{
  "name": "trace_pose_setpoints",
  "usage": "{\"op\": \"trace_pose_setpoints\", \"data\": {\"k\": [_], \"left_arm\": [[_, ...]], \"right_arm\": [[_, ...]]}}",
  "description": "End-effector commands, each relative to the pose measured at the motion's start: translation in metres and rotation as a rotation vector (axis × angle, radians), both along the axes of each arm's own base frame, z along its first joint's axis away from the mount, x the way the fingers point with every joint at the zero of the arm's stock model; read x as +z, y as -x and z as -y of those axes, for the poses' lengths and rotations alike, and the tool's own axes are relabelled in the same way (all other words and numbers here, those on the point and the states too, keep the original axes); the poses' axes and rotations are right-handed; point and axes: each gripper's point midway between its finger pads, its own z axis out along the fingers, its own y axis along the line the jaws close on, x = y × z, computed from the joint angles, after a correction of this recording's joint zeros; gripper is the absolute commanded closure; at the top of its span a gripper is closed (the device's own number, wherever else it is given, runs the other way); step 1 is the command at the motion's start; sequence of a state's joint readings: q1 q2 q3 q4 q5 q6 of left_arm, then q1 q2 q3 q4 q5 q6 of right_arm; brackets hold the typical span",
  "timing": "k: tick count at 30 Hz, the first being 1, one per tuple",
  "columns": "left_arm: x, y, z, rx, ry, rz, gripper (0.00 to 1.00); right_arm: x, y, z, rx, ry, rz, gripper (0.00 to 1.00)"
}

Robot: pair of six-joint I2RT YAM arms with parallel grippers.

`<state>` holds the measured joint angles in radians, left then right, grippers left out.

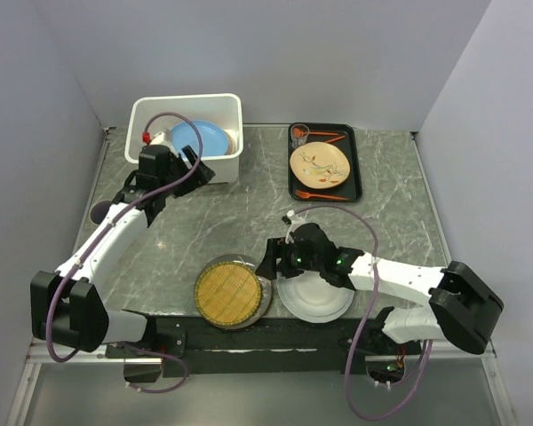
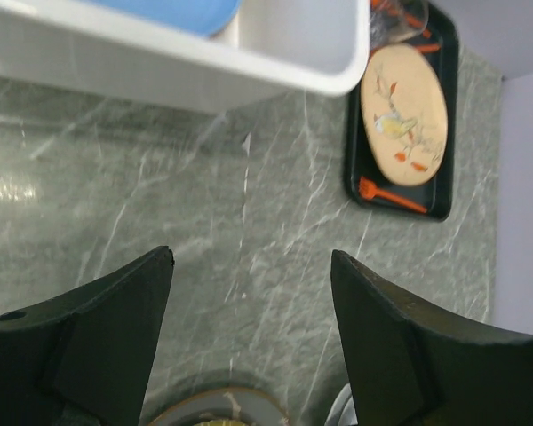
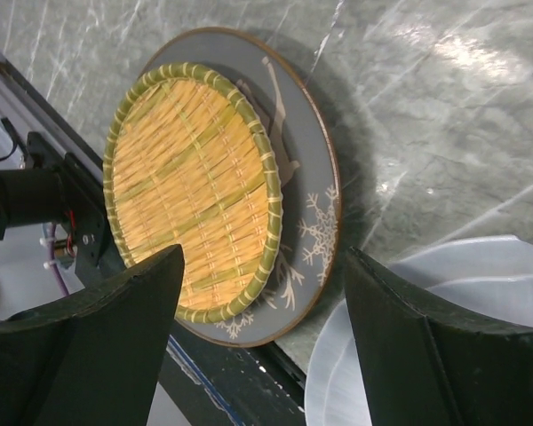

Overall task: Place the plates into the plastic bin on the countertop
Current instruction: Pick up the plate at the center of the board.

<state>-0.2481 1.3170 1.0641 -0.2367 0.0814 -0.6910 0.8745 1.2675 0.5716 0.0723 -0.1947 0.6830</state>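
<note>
The white plastic bin point(image 1: 186, 133) stands at the back left of the countertop point(image 1: 240, 217) with a blue plate point(image 1: 202, 138) inside it. My left gripper point(image 1: 194, 173) hangs open just in front of the bin's near wall point(image 2: 160, 62), nothing between its fingers. By the near edge, a woven yellow plate point(image 3: 195, 186) lies on a dark plate with white deer point(image 3: 311, 213). A white plate point(image 1: 315, 300) lies right of them. My right gripper point(image 3: 262, 251) is open and empty above the gap between the dark plate and the white plate point(image 3: 462, 293).
A black tray point(image 1: 324, 162) at the back right holds a peach flower-painted plate point(image 2: 404, 115) and orange cutlery point(image 2: 391, 195). Grey walls close in the left, back and right sides. The arms' black base rail point(image 1: 275, 333) runs along the near edge.
</note>
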Motion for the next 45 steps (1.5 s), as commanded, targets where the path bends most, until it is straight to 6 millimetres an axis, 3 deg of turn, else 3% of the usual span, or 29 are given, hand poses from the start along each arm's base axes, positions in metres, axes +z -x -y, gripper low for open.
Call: {"op": "trace_pose_setpoints", "data": {"k": [1, 14, 24, 34, 45], "left_arm": [[-0.003, 0.020, 0.010, -0.045, -0.013, 0.010, 0.23], [-0.040, 0.051, 0.022, -0.088, -0.017, -0.064, 0.23], [-0.040, 0.057, 0.019, -0.082, -0.034, -0.061, 0.23], [-0.041, 0.057, 0.015, -0.074, -0.052, -0.061, 0.23], [-0.048, 0.059, 0.013, -0.072, -0.067, -0.074, 0.22]], "right_arm": [[0.022, -0.003, -0.025, 0.053, -0.073, 0.039, 0.22], [0.002, 0.008, -0.043, 0.120, -0.034, -0.021, 0.35], [-0.011, 0.010, -0.052, 0.136, 0.007, -0.050, 0.46], [-0.030, 0.009, -0.048, 0.119, 0.060, -0.084, 0.50], [-0.035, 0.010, -0.052, 0.131, 0.058, -0.094, 0.61]]}}
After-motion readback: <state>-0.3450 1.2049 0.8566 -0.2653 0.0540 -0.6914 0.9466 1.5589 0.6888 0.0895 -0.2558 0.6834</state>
